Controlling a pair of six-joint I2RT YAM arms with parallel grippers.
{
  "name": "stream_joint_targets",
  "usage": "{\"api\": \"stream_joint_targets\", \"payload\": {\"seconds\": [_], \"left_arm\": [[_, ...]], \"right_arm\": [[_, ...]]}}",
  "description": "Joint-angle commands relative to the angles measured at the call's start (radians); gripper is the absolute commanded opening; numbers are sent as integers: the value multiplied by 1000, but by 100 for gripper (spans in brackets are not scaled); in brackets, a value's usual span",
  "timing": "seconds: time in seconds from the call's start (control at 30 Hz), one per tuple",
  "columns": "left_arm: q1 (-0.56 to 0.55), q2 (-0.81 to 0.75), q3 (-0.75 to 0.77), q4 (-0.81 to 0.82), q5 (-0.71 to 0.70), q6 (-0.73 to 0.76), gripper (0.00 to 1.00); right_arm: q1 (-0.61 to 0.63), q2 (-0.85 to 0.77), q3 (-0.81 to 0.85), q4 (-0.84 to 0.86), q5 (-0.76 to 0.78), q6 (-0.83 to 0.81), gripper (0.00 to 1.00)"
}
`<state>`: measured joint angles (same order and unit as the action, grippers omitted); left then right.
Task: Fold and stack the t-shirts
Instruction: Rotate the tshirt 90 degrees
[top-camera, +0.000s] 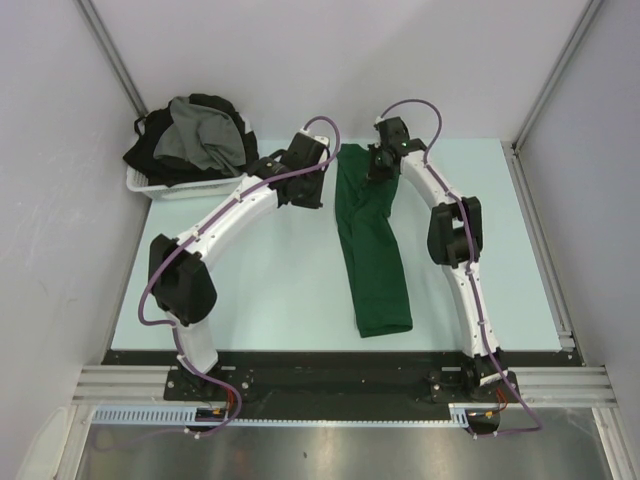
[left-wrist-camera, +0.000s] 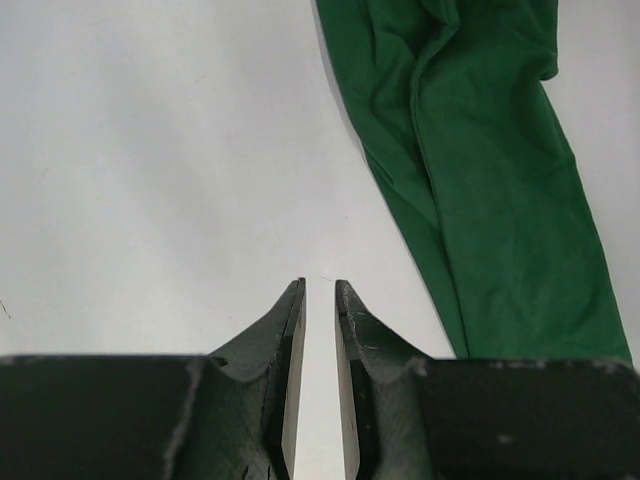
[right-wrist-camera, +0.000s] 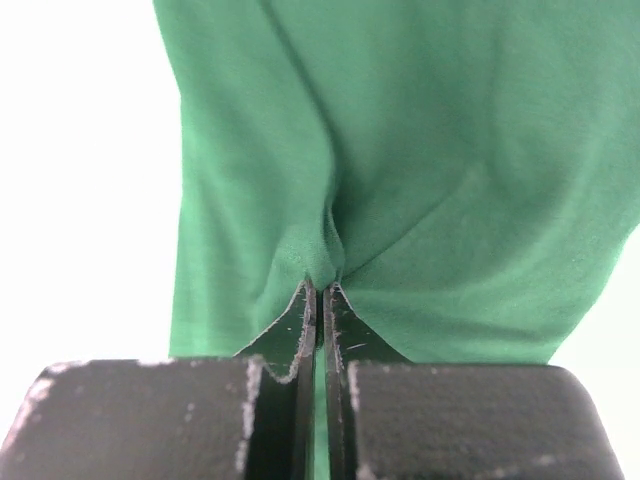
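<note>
The task looks barely begun: nothing is stacked, and only one dark green t-shirt lies on the table, doubled lengthwise into a narrow strip running from far centre toward the near edge. The right gripper has its jaws pressed together on a pinch of green cloth at the far end, probably for the next fold. The left gripper, just left of the strip, has its jaws a narrow slit apart and holds nothing. The white basket at far left holds one grey shirt on black shirts, whose number I cannot tell.
</note>
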<state>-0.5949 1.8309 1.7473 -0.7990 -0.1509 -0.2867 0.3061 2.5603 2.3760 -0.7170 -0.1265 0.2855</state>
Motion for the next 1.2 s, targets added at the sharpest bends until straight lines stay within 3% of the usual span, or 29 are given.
{"api": "stream_joint_targets", "payload": {"seconds": [0.0,0.43,0.63,0.8,0.87,0.9,1.0,1.17], "left_arm": [[6,-22,-8,4,2,15,23],[6,-19,-9,-8,7,15,22],[4,-18,-8,-8,7,17,23],[6,-13,-3,-5,10,18,23],[4,-10,3,-6,11,18,23],[4,-7,7,-6,11,18,23],[6,2,20,-6,13,18,23],[6,27,37,-2,52,9,23]], "right_arm": [[27,-5,89,56,-71,40,0],[64,38,69,25,-114,75,0],[56,31,32,-16,-1,32,0],[19,47,34,-33,-41,43,1],[19,55,29,-36,-56,41,24],[21,57,31,-42,-59,41,42],[28,63,26,-52,-62,32,57],[25,-4,8,-1,7,-6,66]]}}
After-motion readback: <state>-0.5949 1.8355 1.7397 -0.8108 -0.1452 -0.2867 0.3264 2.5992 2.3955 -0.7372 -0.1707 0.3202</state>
